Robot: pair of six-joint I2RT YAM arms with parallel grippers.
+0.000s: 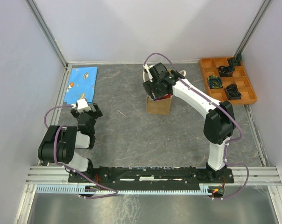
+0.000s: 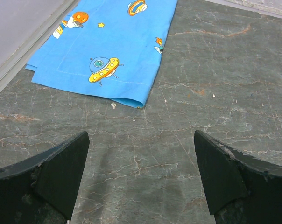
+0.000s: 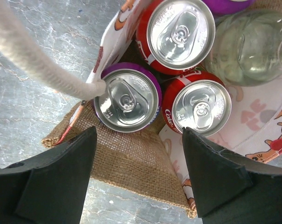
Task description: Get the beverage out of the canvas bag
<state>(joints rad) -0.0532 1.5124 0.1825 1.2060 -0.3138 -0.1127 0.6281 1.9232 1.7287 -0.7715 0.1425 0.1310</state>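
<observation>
Canvas bag (image 1: 158, 106), a small boxy tan-brown burlap tote, stood on the grey marbled table (image 1: 131, 140) directly beneath the right gripper (image 3: 138, 135). Right gripper's jaws were spread wide above the bag's mouth, gripping nothing. Between and just ahead of its fingers sat a purple-rimmed aluminium can (image 3: 127, 100), top up. Two red aluminium cans (image 3: 201, 107) were packed beside it, and farther ahead to the right was a clear rounded bottle (image 3: 250, 44). A cream-white rope handle (image 3: 38, 56) arched off to the gripper's left. The left gripper (image 2: 141, 135) hung low over bare table with its jaws wide apart and empty. A blue cloth with a spaceship print (image 2: 117, 46) lay flat ahead of it.
</observation>
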